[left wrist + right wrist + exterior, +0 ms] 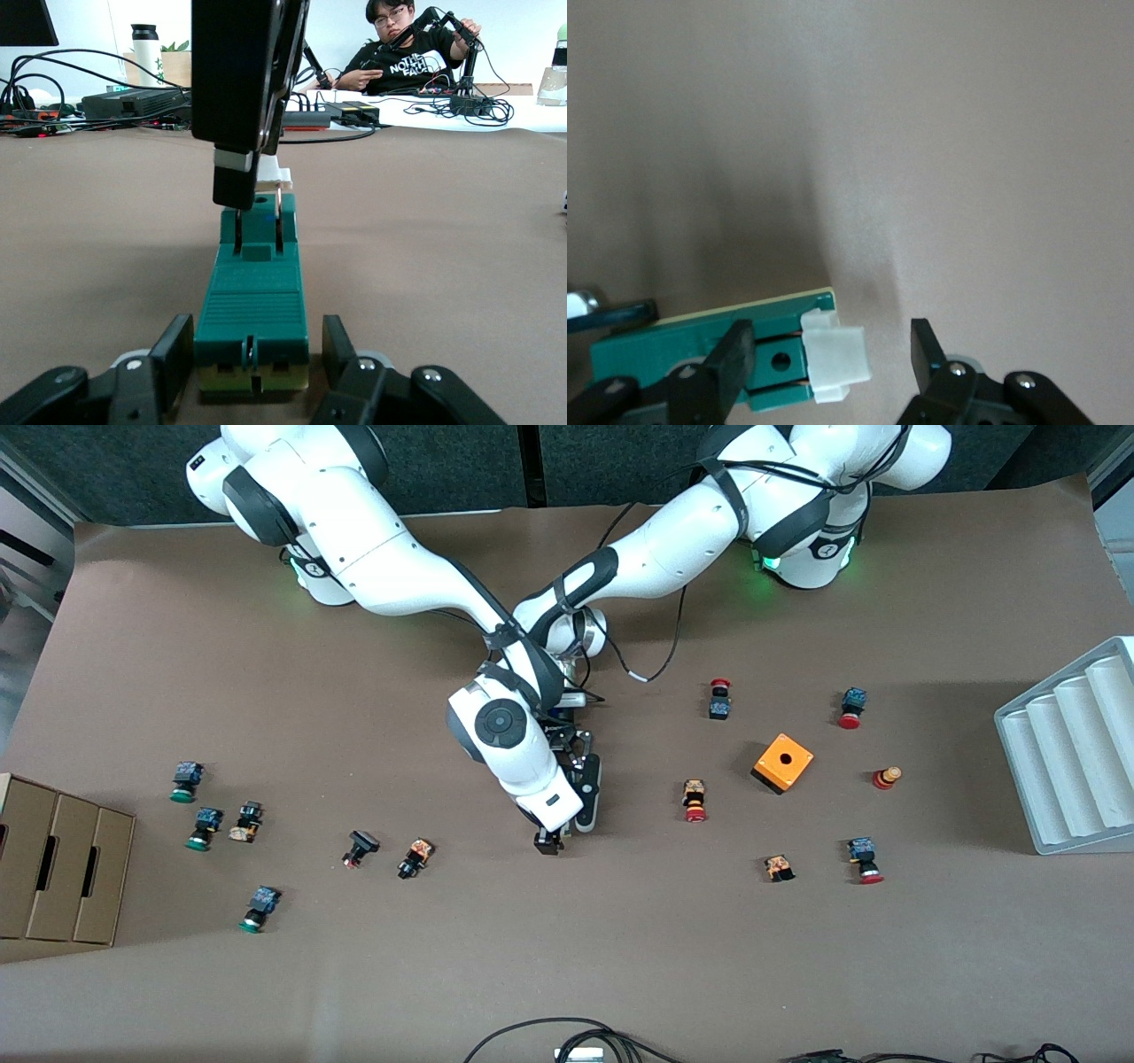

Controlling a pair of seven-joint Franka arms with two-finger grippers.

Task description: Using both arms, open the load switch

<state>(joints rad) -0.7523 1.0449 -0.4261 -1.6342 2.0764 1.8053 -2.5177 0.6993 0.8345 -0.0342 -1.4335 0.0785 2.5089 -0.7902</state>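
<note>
Writing can be read only in the left wrist view, where white letters "NORTH FACE" are seen on the black shirt of a seated person (400,55) at a desk with cables and a dark flask (144,51).

The load switch (253,305) is shown there as a green block lying flat on the brown table (461,248), its near end between the fingers of the left gripper (255,365), which is not closed on it. The right gripper (257,190) is seen at the other end of the block, coming down from above.

In the right wrist view the white piece (837,354) at the end of the switch is seen between the fingers of the right gripper (833,350), which are spread; one finger (729,354) is at the green body and the other (926,354) stands apart from the white piece.

In the front view the switch is hidden under both wrists, near the middle of the table. Only this view shows the orange cube (783,763), the many small push buttons (695,800), the cardboard boxes (62,864) at the right arm's end and the white ribbed tray (1072,748) at the left arm's end. The table is covered with plain brown paper.
</note>
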